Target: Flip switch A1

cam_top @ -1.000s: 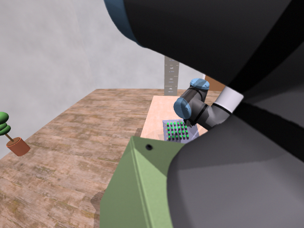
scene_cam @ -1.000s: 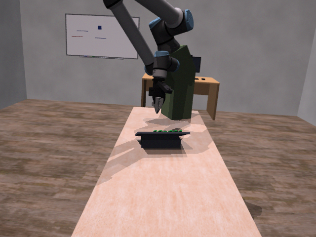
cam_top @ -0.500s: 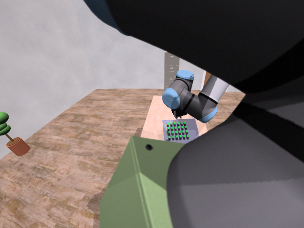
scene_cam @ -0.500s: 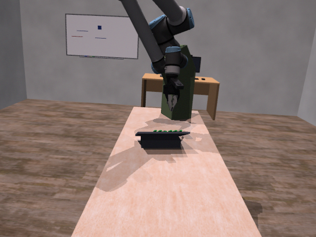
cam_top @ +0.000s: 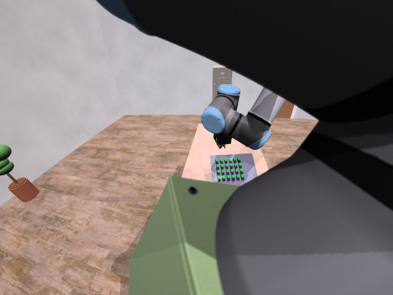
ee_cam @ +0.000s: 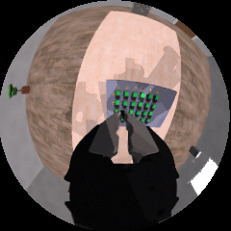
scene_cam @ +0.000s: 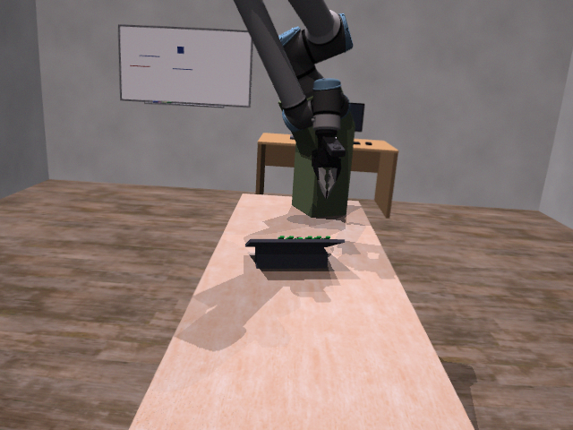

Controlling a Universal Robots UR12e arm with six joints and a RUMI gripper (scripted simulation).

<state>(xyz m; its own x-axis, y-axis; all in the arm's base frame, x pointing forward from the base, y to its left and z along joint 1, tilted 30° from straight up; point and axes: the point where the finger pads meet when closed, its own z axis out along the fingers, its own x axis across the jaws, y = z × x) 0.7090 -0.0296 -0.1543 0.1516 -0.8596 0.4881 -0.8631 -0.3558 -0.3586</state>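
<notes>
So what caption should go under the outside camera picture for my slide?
Robot arm's shut fingers hang above the switch panel on the long table, touching nothing.

Wrist camera: my closed gripper [ee_cam: 121, 126] above the switch panel [ee_cam: 166, 98].

I see the dark fingers pressed together, holding nothing, their tips pointing at the panel's near-left corner. Green switches [ee_cam: 134, 103] sit in rows on the blue-grey panel, which rests on a pale table [ee_cam: 130, 43] over a brown wooden floor [ee_cam: 53, 87].
</notes>
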